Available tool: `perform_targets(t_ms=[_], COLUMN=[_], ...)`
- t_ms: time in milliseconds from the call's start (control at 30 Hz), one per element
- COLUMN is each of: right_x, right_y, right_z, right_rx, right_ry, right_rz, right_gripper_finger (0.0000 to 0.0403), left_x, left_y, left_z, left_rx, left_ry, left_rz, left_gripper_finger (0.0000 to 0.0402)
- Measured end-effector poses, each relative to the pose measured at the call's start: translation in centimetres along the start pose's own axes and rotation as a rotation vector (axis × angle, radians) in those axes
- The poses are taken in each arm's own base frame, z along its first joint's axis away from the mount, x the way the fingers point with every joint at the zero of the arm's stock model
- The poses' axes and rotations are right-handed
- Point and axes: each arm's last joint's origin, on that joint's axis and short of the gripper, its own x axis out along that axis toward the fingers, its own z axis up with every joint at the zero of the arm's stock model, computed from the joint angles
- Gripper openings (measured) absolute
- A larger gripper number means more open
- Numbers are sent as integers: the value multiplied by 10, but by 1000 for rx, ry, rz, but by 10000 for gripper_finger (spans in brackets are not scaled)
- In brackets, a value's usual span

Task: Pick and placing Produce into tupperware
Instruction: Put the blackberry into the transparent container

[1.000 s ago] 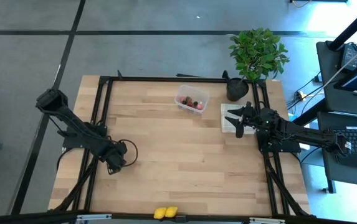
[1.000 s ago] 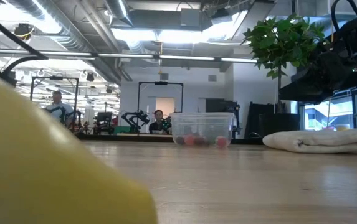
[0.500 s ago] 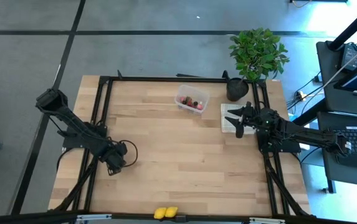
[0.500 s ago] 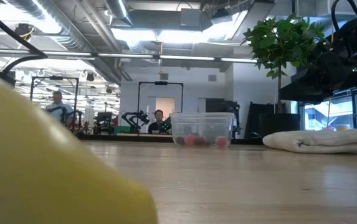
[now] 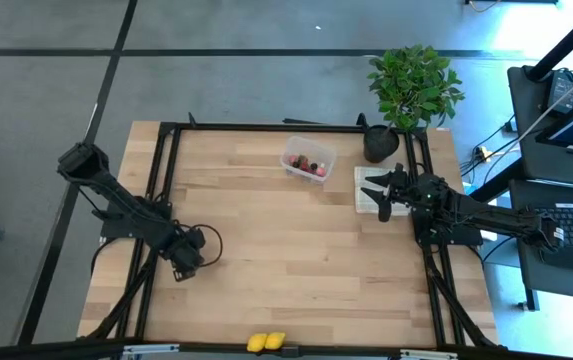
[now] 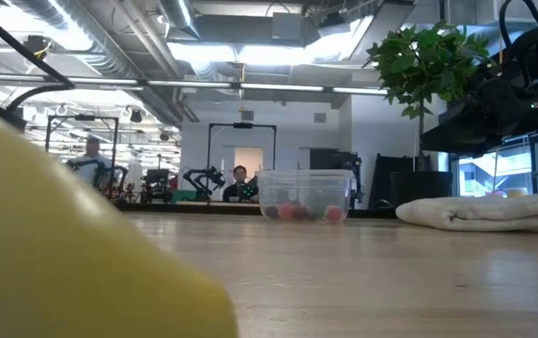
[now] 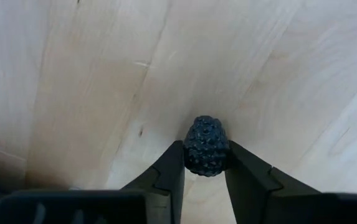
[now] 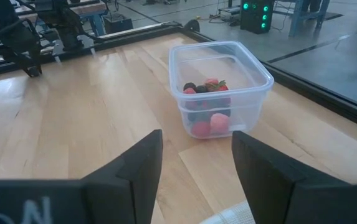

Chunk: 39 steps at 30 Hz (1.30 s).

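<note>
A dark, bumpy blackberry [image 7: 206, 144] lies on the wooden table near its left side, and my left gripper [image 5: 188, 264] is shut on it. The clear tupperware [image 5: 308, 160] stands at the far middle of the table and holds several red and dark berries [image 8: 206, 118]. Two yellow lemon-like pieces [image 5: 266, 342] rest at the near edge; one fills the low view's left [image 6: 53, 244]. At the right of the table my right gripper [image 8: 197, 168] hovers open over a beige cloth, facing the tupperware. My left gripper pinches the blackberry between its two fingers [image 7: 169, 174], one on each side of the berry [image 7: 192, 157]. The fingers come from above, pointing down at the table. The berry seems to sit on the wood [image 7: 103, 93]; I cannot tell whether it is lifted.
A potted green plant [image 5: 413, 85] stands at the far right corner, and the beige cloth [image 5: 369, 190] lies beside it. Black frame rails [image 5: 166, 180] run along the table's left, right and far sides. People show in the room behind [image 6: 238, 180].
</note>
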Motion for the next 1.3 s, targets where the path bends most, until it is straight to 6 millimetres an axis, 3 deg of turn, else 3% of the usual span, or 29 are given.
perform_targets(t_ms=[300,567,767,967,1167,1300], right_x=[0,0,0,0,0,0], right_y=[-1,-1,0,0,0,0], right_z=[1,2,5,5,5,5], right_rx=[1,2,6,9,10,9], right_ry=[-11,-25,-56,-59,-58,-58], right_rz=[-34,-33,-30,-29,-29,-29], right_gripper_finger=[195,195,195,195,195,195], left_x=[-27,-73,-121,-176,-216,-218], left_y=[-12,-8,18,56,100,120], left_z=[40,106,159,201,238,270], left_rx=[63,236,356,361,300,310], left_ry=[-88,-458,-863,-1191,-1290,-1244], left_rz=[-175,-259,-114,78,137,72], left_gripper_finger=[83,93,84,93,83,94])
